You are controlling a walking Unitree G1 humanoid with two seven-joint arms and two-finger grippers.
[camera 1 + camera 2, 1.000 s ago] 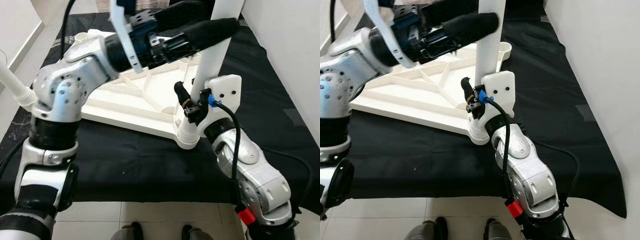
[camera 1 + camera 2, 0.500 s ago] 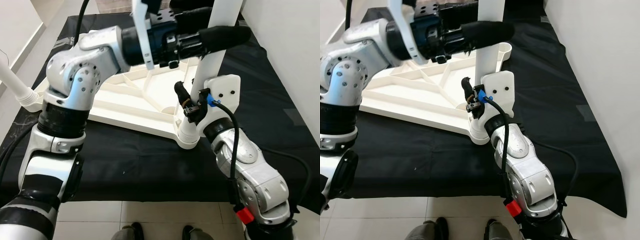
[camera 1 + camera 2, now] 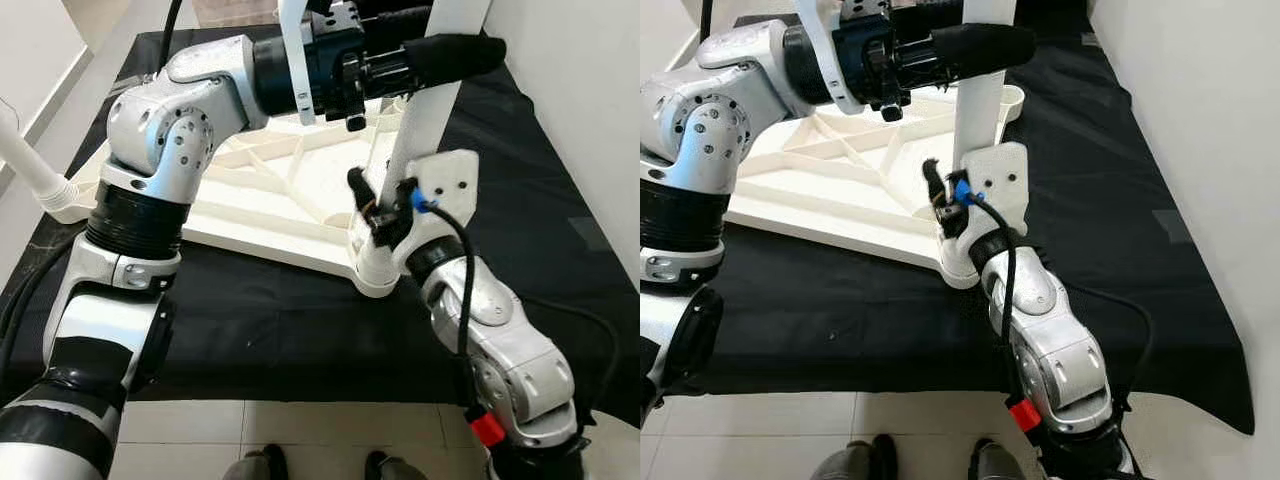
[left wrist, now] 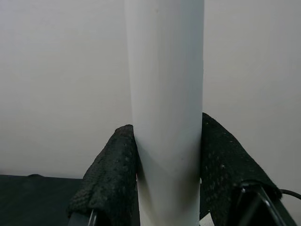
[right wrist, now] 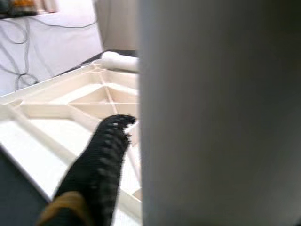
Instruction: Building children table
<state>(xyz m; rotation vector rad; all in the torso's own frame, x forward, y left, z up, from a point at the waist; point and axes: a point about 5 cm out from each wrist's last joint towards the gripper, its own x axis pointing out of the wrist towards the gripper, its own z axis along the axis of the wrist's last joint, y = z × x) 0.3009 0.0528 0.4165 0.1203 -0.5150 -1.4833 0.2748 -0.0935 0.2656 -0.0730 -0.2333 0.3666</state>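
The white tabletop [image 3: 270,200] lies upside down on a black cloth [image 3: 250,320]. A white table leg [image 3: 415,125] stands upright in the near right corner socket [image 3: 372,275]. My left gripper [image 3: 445,52] reaches across from the left and is shut on the leg high up; the left wrist view has the leg [image 4: 164,117] pressed between both padded fingers [image 4: 110,179]. My right gripper [image 3: 388,205] is open at the same leg low down, just above the socket. One of its black fingers [image 5: 101,160] lies along the leg's side.
A second white leg [image 3: 30,165] juts from the tabletop's near left corner. A white wall [image 3: 580,110] runs close along the right. The cloth ends at tiled floor [image 3: 300,430], where a person's shoes [image 3: 265,465] show at the bottom edge.
My left arm has swung its elbow further right and up while reaching further onto the leg. The right wrist has tilted slightly. The leg stays in its socket.
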